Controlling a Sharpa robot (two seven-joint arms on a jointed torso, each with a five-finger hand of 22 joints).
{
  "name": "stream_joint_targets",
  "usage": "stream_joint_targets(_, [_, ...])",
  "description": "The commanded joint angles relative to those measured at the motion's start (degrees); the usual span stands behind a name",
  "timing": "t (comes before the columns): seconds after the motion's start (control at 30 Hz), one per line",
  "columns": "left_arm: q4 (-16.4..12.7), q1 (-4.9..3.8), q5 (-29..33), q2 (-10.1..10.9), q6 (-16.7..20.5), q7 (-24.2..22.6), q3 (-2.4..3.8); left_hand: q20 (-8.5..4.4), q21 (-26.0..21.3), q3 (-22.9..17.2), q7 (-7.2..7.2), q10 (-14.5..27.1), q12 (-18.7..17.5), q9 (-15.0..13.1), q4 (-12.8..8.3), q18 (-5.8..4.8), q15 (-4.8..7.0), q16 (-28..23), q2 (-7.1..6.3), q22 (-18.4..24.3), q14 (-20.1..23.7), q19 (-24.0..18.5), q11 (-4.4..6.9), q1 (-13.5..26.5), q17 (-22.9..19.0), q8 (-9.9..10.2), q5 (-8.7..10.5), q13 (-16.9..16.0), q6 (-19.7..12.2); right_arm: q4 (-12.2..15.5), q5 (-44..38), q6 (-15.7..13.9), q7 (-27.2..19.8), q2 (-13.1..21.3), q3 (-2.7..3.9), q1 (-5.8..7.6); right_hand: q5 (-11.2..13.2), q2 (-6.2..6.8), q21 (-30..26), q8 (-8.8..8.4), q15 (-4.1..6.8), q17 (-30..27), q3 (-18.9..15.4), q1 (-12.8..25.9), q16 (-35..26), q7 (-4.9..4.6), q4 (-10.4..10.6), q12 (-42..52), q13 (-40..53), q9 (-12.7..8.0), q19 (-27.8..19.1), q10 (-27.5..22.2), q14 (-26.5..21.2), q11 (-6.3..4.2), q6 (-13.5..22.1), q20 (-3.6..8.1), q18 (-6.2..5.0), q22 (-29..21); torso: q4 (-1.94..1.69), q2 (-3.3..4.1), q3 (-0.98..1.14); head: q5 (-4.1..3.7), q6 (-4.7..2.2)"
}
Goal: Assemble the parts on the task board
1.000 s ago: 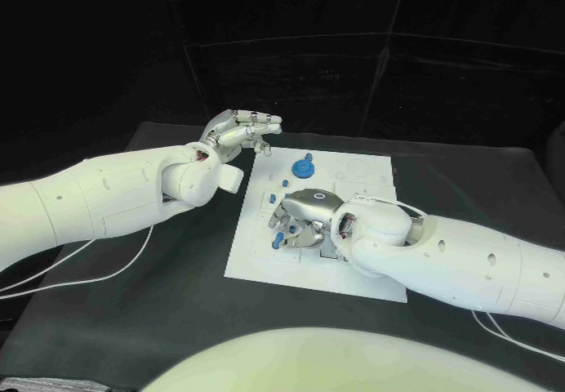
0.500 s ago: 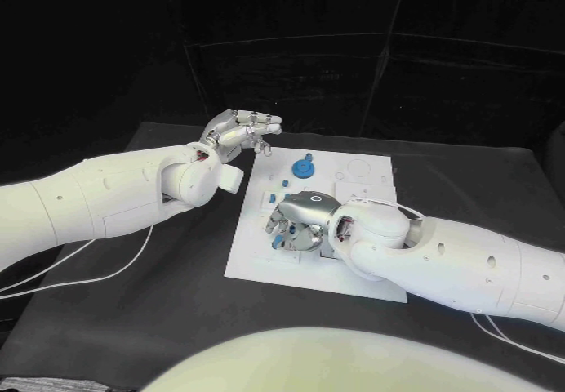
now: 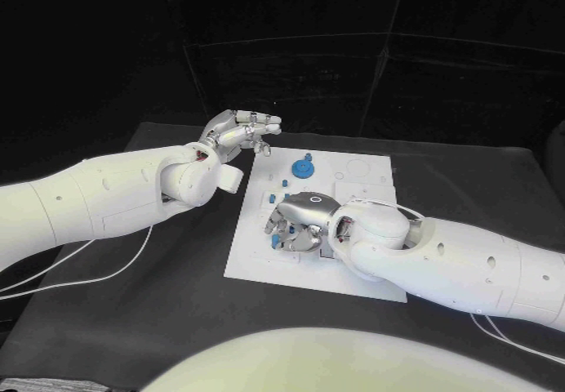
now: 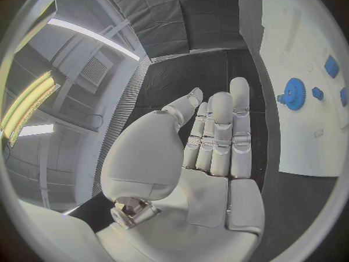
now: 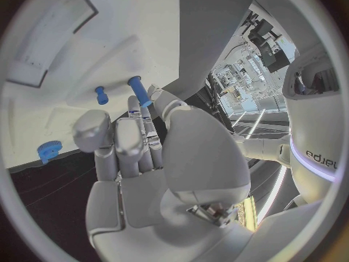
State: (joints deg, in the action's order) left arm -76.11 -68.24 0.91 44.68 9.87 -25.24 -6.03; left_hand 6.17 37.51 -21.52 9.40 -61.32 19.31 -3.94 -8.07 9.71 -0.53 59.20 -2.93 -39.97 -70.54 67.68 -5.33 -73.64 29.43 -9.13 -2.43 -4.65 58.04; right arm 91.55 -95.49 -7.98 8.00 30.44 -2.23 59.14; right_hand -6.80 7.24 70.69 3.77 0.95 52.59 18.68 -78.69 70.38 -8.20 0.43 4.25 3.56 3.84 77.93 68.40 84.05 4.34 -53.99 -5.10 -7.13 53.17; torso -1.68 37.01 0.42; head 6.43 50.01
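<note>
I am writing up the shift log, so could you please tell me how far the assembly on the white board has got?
Early, it seems. Done: a blue gear sits at the far end of the task board. In hand: the right hand is down over the board's middle, a blue peg at its fingertips; whether it grips it is unclear. Left: small blue pieces lie loose. The left hand waits open beside the board.

Right hand (image 3: pixel 300 219) covers the middle of the task board (image 3: pixel 359 269); parts beneath it hidden. Whether its fingers (image 5: pixel 134 137) hold the blue peg (image 5: pixel 140 91): cannot tell. Small blue parts (image 3: pixel 273 198) include pegs.
</note>
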Motion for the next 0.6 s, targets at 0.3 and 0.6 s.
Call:
stream_joint_targets(0.3, [0.0,-0.08,0.1,0.0,-0.7,-0.1,0.05,0.17,-0.2,0.3,0.15,0.4,0.3,0.1,0.0,0.73,-0.09,-0.4,0.55,0.1,0.4,-0.3,-0.08,0.1,-0.1,-0.1,-0.34,0.1,-0.1,0.4,-0.3,-7.5,0.2,1.2,0.02,0.05,0.9,1.22,-6.3,-0.26,-1.39,-7.3,-2.9,0.1,-4.7,-0.71,-0.8,0.0,0.1,-0.2,-4.7,-8.8,-2.8,1.38,6.3,-1.01,-1.06,-9.4,0.00,0.02,0.06,-0.21,-0.01])
stream_joint_targets(0.6, [-0.1,-0.08,0.1,0.3,-0.7,0.0,0.04,0.17,-0.2,0.3,0.15,0.4,0.3,0.1,0.0,0.73,-0.09,-0.4,0.55,0.1,0.4,-0.3,-0.08,0.1,-0.1,-0.1,-0.34,0.1,-0.1,4.9,3.8,-11.4,-0.2,7.0,0.11,0.23,0.5,0.52,-5.7,0.89,-1.26,-5.8,-4.9,0.7,-3.6,-1.34,-0.2,2.7,0.6,0.4,-3.8,-6.4,-1.9,1.21,3.0,-1.02,-0.82,-8.1,0.16,-0.18,-0.12,-0.79,-0.02])
